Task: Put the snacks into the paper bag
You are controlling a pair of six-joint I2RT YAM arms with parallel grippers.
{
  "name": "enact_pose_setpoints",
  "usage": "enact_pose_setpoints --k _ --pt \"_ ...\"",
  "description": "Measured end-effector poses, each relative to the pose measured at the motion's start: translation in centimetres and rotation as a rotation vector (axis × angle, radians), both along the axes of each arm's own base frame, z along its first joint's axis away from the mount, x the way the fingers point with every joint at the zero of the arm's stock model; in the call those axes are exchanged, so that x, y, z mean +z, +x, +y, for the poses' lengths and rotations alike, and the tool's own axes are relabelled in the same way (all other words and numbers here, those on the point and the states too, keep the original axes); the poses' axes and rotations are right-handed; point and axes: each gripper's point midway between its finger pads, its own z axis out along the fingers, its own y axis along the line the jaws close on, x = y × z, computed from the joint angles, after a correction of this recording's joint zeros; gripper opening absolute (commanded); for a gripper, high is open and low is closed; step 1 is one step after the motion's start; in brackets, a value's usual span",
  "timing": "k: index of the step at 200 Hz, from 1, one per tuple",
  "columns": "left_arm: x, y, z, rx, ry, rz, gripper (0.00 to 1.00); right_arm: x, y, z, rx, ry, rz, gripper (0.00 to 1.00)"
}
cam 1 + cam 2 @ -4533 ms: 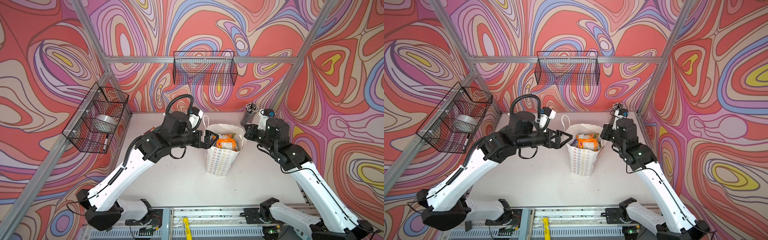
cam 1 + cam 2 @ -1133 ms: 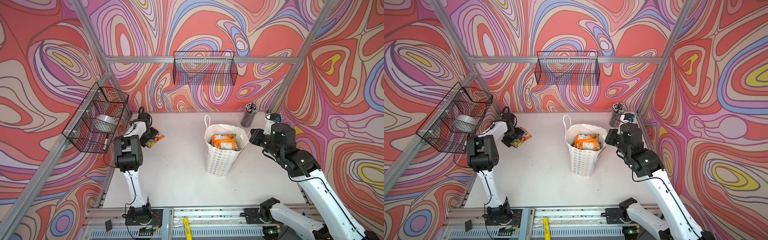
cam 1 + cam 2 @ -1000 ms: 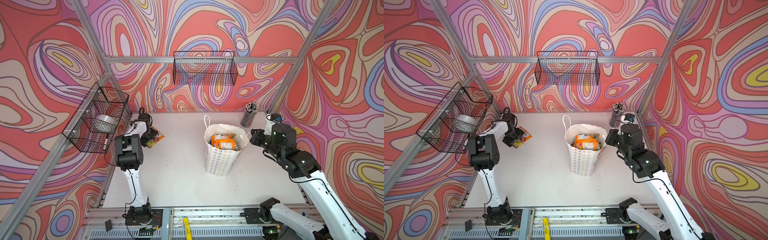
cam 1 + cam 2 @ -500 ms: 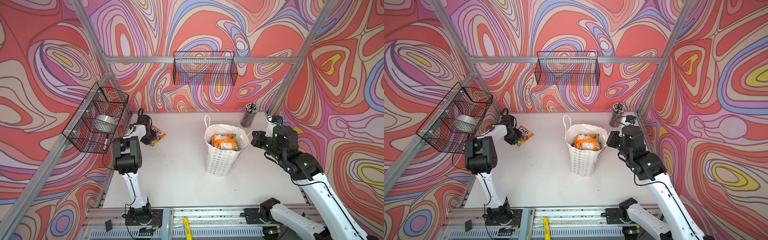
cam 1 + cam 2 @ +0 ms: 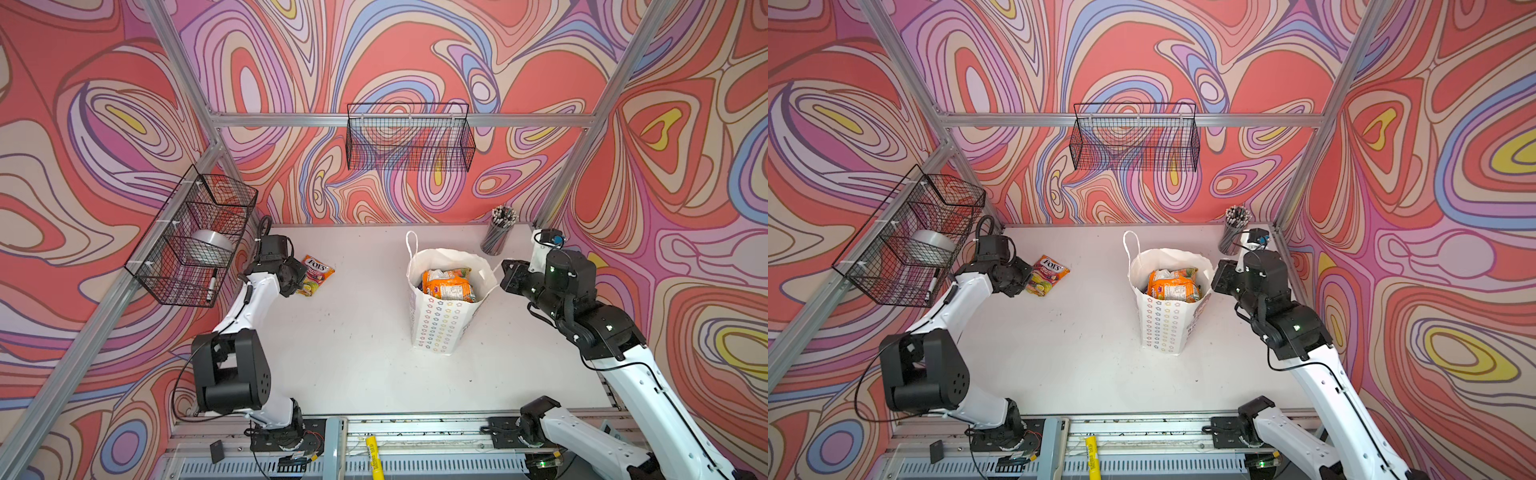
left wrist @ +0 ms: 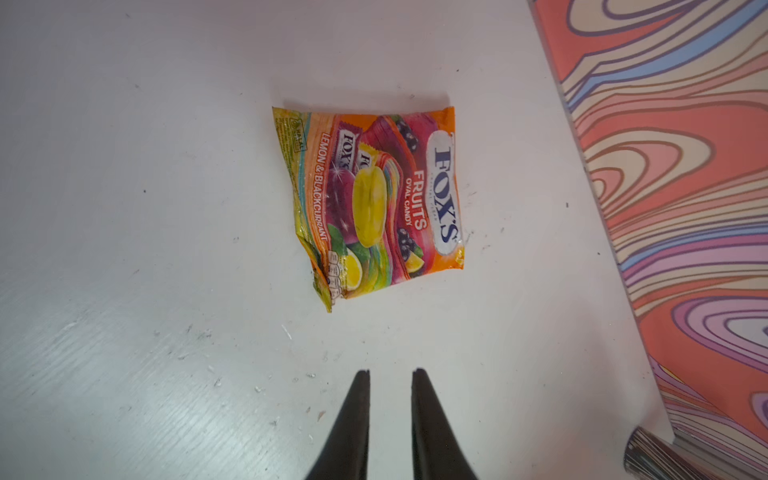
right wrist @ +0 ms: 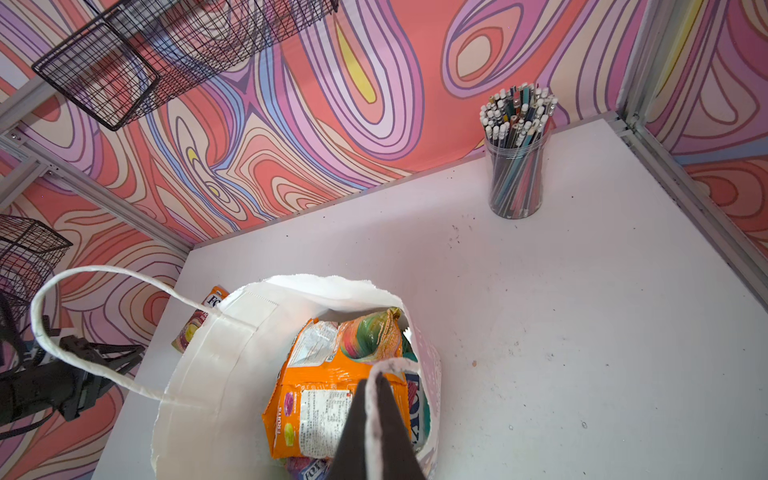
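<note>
Paper bag (image 5: 440, 328): white with a star-printed side, upright mid-table, mouth open.
Contents: orange packet (image 7: 316, 411) on top, green packet (image 7: 370, 336) beside it, purple FOX'S packet (image 7: 307, 471) partly under it; anything deeper is hidden, so no count.
Outstanding: one FOX'S Fruits packet (image 6: 370, 199), flat on the table (image 5: 353, 365) near the far left corner, well apart from the bag.
Left gripper (image 6: 390, 374): fingers nearly together with a narrow gap and nothing in it; tips just short of the packet, not touching it in the wrist view.
Right gripper (image 7: 372, 386): closed, pinching the bag's handle on its right side, apparently keeping the mouth open.
Progress: judged nearly done; the loose packet is not yet gripped, carried or dropped in.
</note>
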Motion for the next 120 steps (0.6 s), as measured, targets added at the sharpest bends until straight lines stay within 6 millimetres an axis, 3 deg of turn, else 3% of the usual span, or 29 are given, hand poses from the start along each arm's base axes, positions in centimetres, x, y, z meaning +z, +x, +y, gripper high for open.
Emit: enact_pose_setpoints --k 28,47,88,120 --pt "1.4 -0.4 0.2 0.0 0.023 -0.031 0.99 0.1 0.1 0.4 0.02 0.001 -0.007 0.0" --pt "-0.3 0.1 0.3 0.006 0.013 0.026 1.0 0.0 0.4 0.6 0.03 0.002 -0.008 0.0" --pt "-7.8 1.6 0.4 0.034 -0.028 0.235 1.0 -0.1 1.5 1.2 0.038 0.01 -0.019 0.0" --pt "-9.6 3.4 1.0 0.056 -0.021 0.301 1.0 -0.3 2.1 1.4 0.037 0.009 -0.018 0.0"
